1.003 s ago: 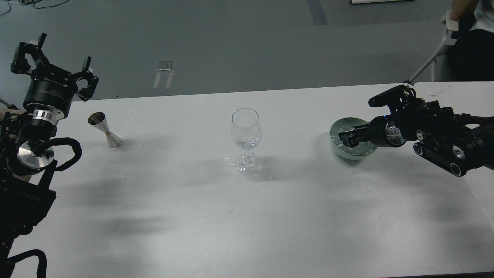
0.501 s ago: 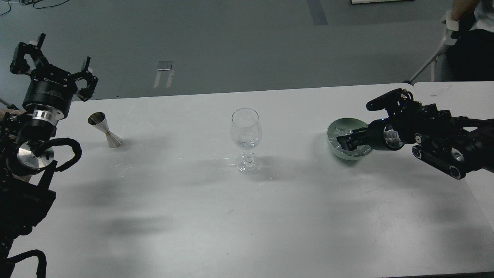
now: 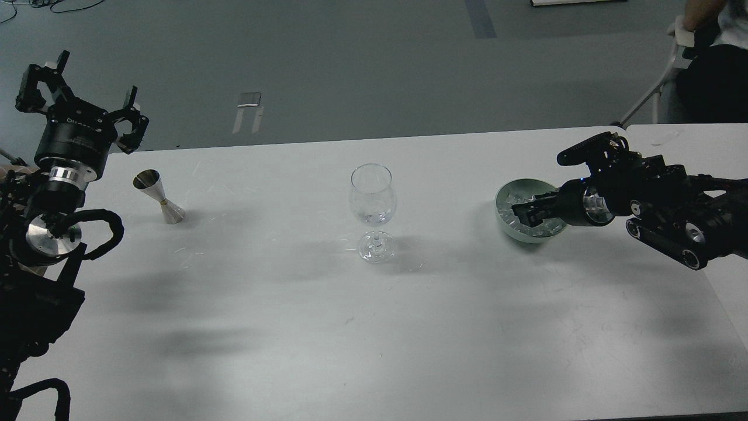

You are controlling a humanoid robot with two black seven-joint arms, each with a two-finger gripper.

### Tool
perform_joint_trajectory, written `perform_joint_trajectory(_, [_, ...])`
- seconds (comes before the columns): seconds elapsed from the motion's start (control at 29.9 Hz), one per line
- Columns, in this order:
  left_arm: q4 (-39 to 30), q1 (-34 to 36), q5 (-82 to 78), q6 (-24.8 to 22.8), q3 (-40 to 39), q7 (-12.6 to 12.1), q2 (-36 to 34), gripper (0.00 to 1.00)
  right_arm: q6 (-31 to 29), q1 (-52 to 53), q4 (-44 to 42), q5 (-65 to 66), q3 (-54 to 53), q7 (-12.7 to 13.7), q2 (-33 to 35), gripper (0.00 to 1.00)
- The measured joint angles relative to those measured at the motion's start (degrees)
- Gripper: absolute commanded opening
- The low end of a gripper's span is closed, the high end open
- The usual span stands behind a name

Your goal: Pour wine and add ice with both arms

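Observation:
A clear wine glass (image 3: 373, 199) stands at the table's middle; a little clear liquid, perhaps the wine (image 3: 373, 218), seems to lie low in its bowl. A steel jigger (image 3: 159, 197) stands tilted at the left. A pale green bowl (image 3: 504, 222) of clear ice cubes (image 3: 511, 206) sits at the right, tipped a little. My right gripper (image 3: 529, 213) reaches in over the bowl's right rim, one finger among the ice, and looks shut on the rim. My left gripper (image 3: 86, 85) is open and empty, raised behind the table's far left edge.
The white table (image 3: 374, 327) has its far edge behind the glass. A second table (image 3: 689, 137) abuts at the right. A seated person (image 3: 710, 64) and a chair frame are at the far right, beyond the table.
The right gripper pushed a little left, then eased back; the bowl shifted slightly left and tipped with it. The left arm, jigger and glass have not moved.

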State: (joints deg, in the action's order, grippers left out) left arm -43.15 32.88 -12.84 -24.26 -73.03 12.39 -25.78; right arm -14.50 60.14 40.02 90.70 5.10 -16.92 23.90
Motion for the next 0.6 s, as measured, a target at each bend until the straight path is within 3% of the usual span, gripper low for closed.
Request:
perform_joint_trajectory(0.23, [0.00, 0.00, 0.00, 0.00, 0.00, 0.00, 0.03, 0.98, 0.21, 0.68, 2.11, -0.26, -1.25, -0.14, 0.86, 0.29])
perform_joint_trajectory(0.6, [0.00, 0.14, 0.00, 0.01, -0.15, 0.00, 0.03, 0.98, 0.19, 2.84, 15.64, -0.27, -6.48, 0.21, 10.99, 0.29])
